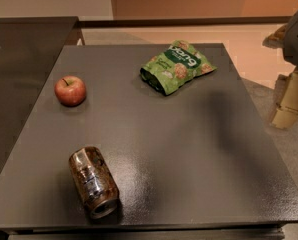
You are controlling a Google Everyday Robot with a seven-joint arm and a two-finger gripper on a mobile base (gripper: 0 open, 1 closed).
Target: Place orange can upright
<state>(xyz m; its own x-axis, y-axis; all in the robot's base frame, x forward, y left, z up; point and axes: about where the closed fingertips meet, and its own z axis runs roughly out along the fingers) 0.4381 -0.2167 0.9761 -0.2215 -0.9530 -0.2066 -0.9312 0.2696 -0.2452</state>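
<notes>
At far right of view, beside the tabletop [189,149] and off its surface, I see the claw [291,100], partly cut off. It's fully open and isn't holding anything. Nearest item is the green snack bag [176,66], far side. Red apple [70,90] sits left. Orange can [94,182] lies on its side, front-left, silver end toward camera.

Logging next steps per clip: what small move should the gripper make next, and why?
Probably carry the gripper across the table toward the orange can: the can lies on its side near the front-left corner, ungrasped, while the gripper hangs beyond the table's right edge.
</notes>
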